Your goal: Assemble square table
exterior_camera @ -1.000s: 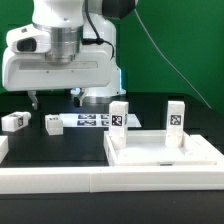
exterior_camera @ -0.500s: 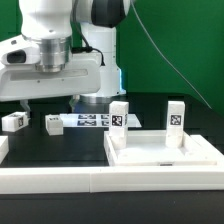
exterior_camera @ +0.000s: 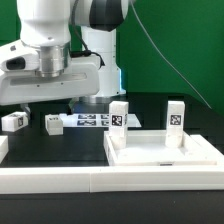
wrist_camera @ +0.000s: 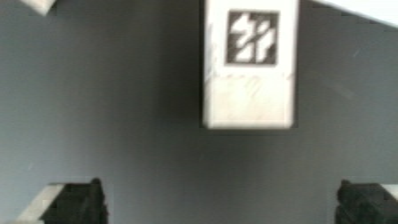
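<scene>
The white square table top (exterior_camera: 165,152) lies at the front right of the exterior view, with two white tagged legs (exterior_camera: 119,115) (exterior_camera: 176,115) standing upright on it. Two loose legs (exterior_camera: 14,121) (exterior_camera: 52,124) lie on the black table at the left. My gripper (exterior_camera: 38,98) hangs over these loose legs, and its fingertips are hard to make out there. In the wrist view the gripper (wrist_camera: 221,205) is open wide and empty. One tagged white leg (wrist_camera: 249,65) lies on the dark table ahead of the fingers (wrist_camera: 71,202), clear of them.
The marker board (exterior_camera: 92,120) lies flat behind the loose legs. A long white border wall (exterior_camera: 50,178) runs along the front edge. The robot base (exterior_camera: 98,60) stands at the back before a green backdrop.
The arm and hand have moved toward the exterior view's left, over the loose legs. The legs and the table top have not moved.
</scene>
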Tool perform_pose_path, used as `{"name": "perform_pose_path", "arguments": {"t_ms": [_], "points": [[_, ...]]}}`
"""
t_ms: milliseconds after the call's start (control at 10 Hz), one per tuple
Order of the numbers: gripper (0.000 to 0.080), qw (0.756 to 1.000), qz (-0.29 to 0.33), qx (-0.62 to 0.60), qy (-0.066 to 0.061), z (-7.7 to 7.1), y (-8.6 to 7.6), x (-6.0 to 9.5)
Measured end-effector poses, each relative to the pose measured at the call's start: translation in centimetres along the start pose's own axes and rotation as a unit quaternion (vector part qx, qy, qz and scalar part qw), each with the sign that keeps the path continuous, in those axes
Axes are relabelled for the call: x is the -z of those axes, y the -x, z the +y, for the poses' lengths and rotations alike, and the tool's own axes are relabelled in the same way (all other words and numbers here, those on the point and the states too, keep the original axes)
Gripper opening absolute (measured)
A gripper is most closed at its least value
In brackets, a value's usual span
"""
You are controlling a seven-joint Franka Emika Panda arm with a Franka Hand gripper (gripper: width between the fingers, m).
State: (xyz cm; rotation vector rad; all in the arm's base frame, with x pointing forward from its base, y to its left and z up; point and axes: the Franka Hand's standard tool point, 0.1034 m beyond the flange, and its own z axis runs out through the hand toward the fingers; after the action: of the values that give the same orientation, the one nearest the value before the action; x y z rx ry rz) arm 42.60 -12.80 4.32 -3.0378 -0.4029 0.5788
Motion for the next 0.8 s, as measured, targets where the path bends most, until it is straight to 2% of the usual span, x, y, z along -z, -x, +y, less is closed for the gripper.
{"name": "perform_pose_path", "arguments": {"t_ms": [100,300,400,500,800], "points": [[0.0649,1.000,-0.017,0.002,0.001,0.1,-0.4,-0.3],[0.0649,0.995,-0.098,-0.002,0.011,0.5,-0.1,-0.8],[0.0649,0.993,-0.116,-0.001,0.012,0.5,-0.3,-1.1],[0.0649,0.988,-0.153,-0.003,0.010,0.3,0.2,-1.4],[0.0649,0.973,-0.232,-0.003,-0.002,-0.1,0.0,-1.9]]}}
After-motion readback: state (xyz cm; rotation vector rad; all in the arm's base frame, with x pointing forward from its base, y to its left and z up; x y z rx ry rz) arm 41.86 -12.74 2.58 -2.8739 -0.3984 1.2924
